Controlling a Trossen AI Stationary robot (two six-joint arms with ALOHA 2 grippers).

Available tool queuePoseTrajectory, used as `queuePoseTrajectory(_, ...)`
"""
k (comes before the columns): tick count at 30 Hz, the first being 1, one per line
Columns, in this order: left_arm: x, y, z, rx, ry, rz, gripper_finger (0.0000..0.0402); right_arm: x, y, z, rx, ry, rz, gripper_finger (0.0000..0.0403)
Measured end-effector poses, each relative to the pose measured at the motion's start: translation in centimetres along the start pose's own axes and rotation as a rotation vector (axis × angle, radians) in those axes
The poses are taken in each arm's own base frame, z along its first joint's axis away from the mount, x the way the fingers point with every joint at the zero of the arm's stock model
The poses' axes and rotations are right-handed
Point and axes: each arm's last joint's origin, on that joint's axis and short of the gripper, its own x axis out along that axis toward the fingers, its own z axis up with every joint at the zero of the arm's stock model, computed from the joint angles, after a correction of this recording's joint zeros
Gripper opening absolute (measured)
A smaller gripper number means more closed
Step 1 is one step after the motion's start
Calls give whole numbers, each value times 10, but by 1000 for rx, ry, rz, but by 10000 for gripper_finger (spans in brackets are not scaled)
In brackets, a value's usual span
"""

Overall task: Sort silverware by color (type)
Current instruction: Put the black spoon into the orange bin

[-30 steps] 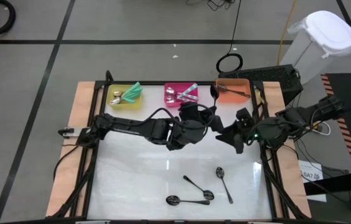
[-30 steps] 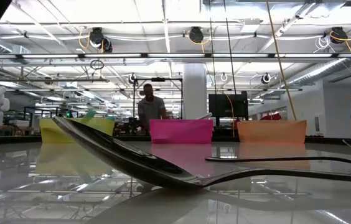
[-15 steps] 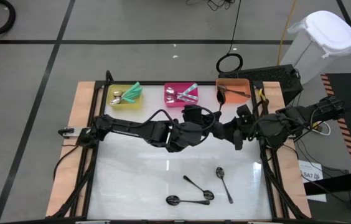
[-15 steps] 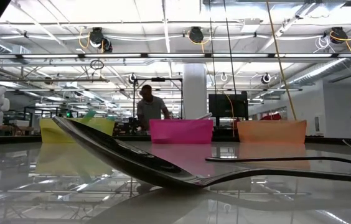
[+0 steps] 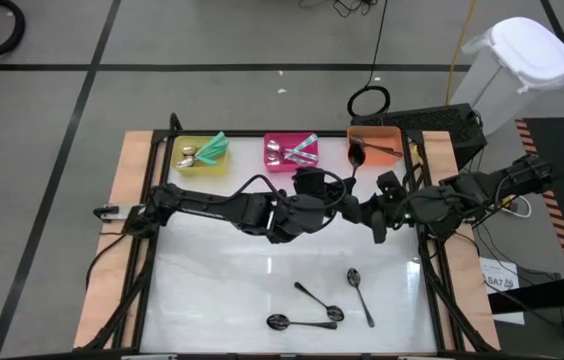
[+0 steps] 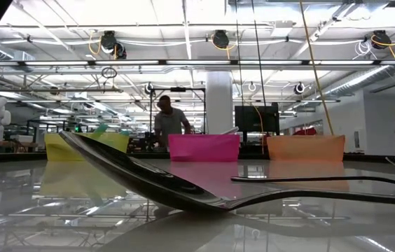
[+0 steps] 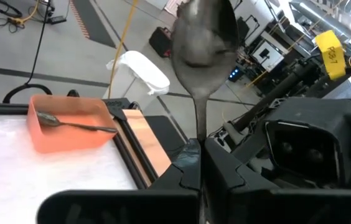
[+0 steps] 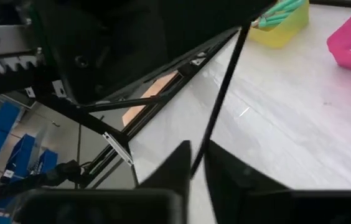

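A dark spoon [image 7: 203,37] stands bowl up above the table's far middle, its bowl [image 5: 355,154] near the orange bin [image 5: 390,157]. My left gripper [image 5: 340,200] is shut on its handle. My right gripper [image 5: 370,213], right beside it, is nearly shut on the same handle lower down. Three more dark spoons [image 5: 360,295] lie flat on the white table toward its near edge. One of them [image 6: 148,183] fills the low view. The yellow bin [image 5: 184,168] holds teal-handled spoons, the pink bin [image 5: 275,165] holds silver ones, and the orange bin holds a dark one. My left gripper pinches the dark spoon's handle [image 7: 199,134] between its two fingers, a short way below the bowl. The fingers come about level from the table's left. The spoon stands upright above them, lifted clear of the table. My right gripper is closing on the thin handle [image 8: 199,149] between its two fingers, farther from the bowl than my left gripper. The fingers come from the table's right, slanting a little down. The handle runs up from them and goes behind my left gripper.
The three bins stand in a row along the far edge. A black frame [image 5: 432,270] and wooden border run round the white table. A white lidded bin [image 5: 517,70] stands on the floor off the far right corner. A person [image 6: 168,126] stands in the room behind.
My right gripper has nearly shut on the spoon's handle. My left gripper has rolled a little, and the spoon's bowl has swung toward the orange bin. The spoons on the table have stayed put.
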Motion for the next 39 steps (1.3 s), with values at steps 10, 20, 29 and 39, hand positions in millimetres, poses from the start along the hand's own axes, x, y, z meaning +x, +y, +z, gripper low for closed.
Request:
queuePoseTrajectory(10,-1,0,-1,13,26,-10,14,-8,-11,5,34,8,-44,5)
queuePoseTrajectory(20,-38,21,25,104,239,128,119,-50,-46,19,123,21,-198,2)
queuePoseTrajectory(29,-73,47,55,372,523,203,124,-72,-45,63,10,199,-482,1)
queuePoseTrajectory(39,-69,62,71,613,743,89,124,-18,-62,108,-18,520,-568,1)
